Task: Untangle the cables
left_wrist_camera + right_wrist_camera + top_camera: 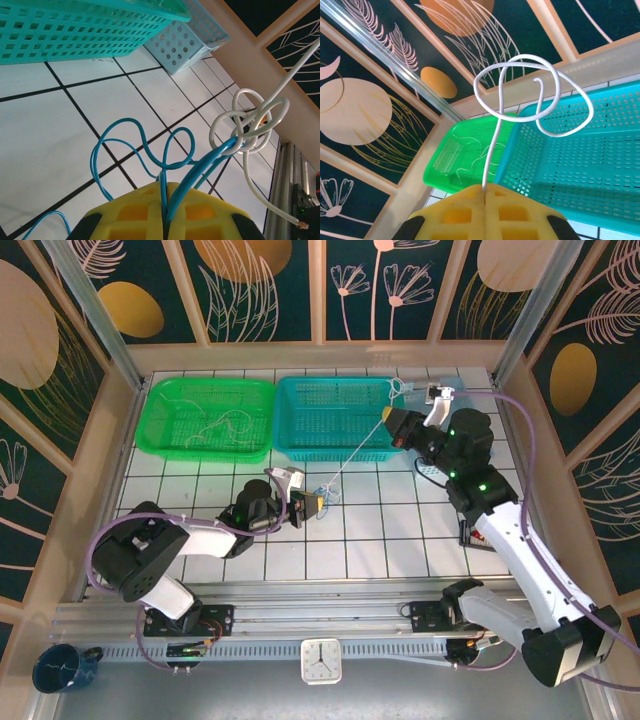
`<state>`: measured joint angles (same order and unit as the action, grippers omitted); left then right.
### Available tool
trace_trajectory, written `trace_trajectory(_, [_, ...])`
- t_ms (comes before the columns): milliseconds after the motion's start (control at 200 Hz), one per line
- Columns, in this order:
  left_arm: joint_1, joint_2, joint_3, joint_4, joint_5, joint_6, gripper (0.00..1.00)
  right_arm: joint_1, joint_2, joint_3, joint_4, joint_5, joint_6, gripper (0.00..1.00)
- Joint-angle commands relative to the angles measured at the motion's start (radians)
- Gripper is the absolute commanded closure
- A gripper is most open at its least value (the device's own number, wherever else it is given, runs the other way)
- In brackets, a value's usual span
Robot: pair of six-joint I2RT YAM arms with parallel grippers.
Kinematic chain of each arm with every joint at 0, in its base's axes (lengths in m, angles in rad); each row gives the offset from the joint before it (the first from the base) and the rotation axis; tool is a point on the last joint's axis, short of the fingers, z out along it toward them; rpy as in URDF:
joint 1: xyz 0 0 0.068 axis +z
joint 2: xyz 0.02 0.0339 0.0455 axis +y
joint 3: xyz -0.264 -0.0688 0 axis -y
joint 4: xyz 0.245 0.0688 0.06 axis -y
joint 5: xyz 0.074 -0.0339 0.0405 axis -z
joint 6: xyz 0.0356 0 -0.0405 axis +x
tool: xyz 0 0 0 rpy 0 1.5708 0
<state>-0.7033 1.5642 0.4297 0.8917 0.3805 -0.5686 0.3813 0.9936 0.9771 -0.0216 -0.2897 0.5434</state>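
Clamped in right gripper (484, 194): white cable (491, 150), coiling just past fingertips, by teal basket (580, 165). Clamped in left gripper (162, 202): blue cable (200, 172), looping over tiles, knotted with white just ahead.

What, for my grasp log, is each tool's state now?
Left tool: shut on the blue cable.
Right tool: shut on the white cable.
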Motion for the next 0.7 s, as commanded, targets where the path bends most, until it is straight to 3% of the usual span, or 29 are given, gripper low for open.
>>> trace_trajectory(0, [-0.002, 0.029, -0.030, -0.040, -0.022, -0.004, 1.00, -0.051, -0.042, 0.058, 0.075, 0.035, -0.023, 1.00])
trace_trajectory(310, [-0.002, 0.033, -0.023, -0.048, -0.023, -0.006, 1.00, -0.067, 0.023, 0.025, 0.110, -0.122, 0.003, 1.00])
trace_trajectory(345, [-0.002, 0.033, -0.022, -0.049, -0.021, -0.007, 0.89, -0.061, 0.031, 0.011, 0.123, -0.142, 0.006, 1.00])
trace_trajectory(380, [-0.001, 0.033, -0.018, -0.055, -0.020, -0.007, 0.67, -0.053, 0.037, -0.002, 0.136, -0.158, 0.009, 1.00])
trace_trajectory(410, [-0.001, 0.033, -0.013, -0.064, -0.019, -0.006, 0.58, -0.045, 0.041, -0.014, 0.147, -0.170, 0.008, 1.00])
trace_trajectory(696, [-0.002, -0.016, -0.001, -0.132, -0.032, 0.015, 0.33, -0.001, 0.048, -0.075, 0.173, -0.249, -0.064, 1.00])
